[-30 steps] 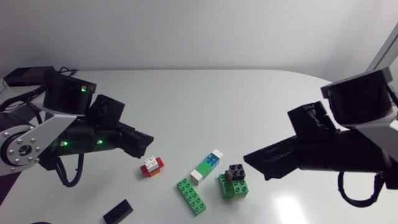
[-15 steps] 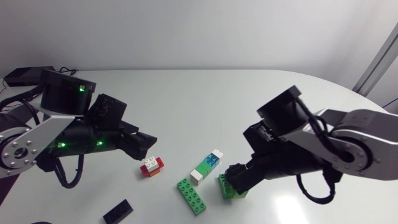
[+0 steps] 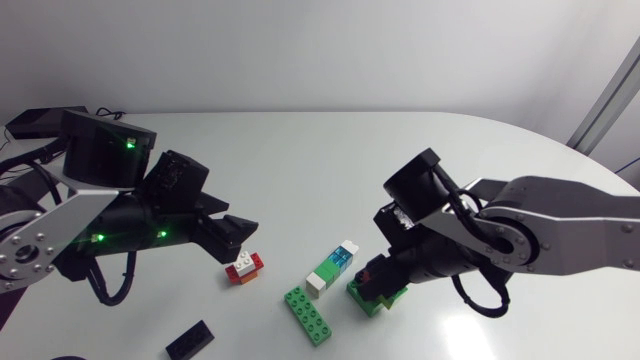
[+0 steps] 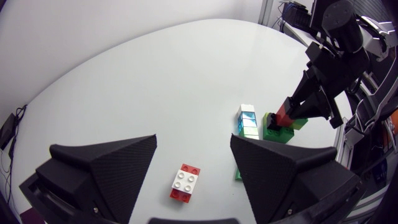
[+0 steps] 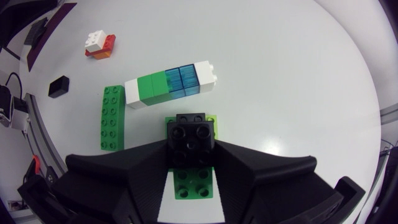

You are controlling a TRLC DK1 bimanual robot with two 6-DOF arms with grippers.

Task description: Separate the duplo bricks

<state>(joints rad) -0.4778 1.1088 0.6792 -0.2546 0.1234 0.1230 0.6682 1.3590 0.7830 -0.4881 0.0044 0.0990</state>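
Observation:
A black brick (image 5: 191, 137) tops a small stack on a green brick (image 5: 194, 183), with a red layer showing in the left wrist view. My right gripper (image 5: 191, 152) is shut on the black brick, one finger on each side; from above it covers the stack (image 3: 375, 297). A row of white, green, blue and white bricks (image 3: 333, 267) lies just left of it. A long green brick (image 3: 306, 314) lies nearer the front. My left gripper (image 3: 232, 238) hangs open above and beside a white-on-red brick (image 3: 245, 266), which lies ahead of its spread fingers (image 4: 106, 165).
A flat black piece (image 3: 190, 341) lies near the front left edge of the table. The far half of the white table (image 3: 330, 160) is bare. My right arm (image 3: 540, 235) stretches in from the right, low over the table.
My right arm swung in from the right, came down over the green stack and closed its fingers on the black brick. The left arm barely moved.

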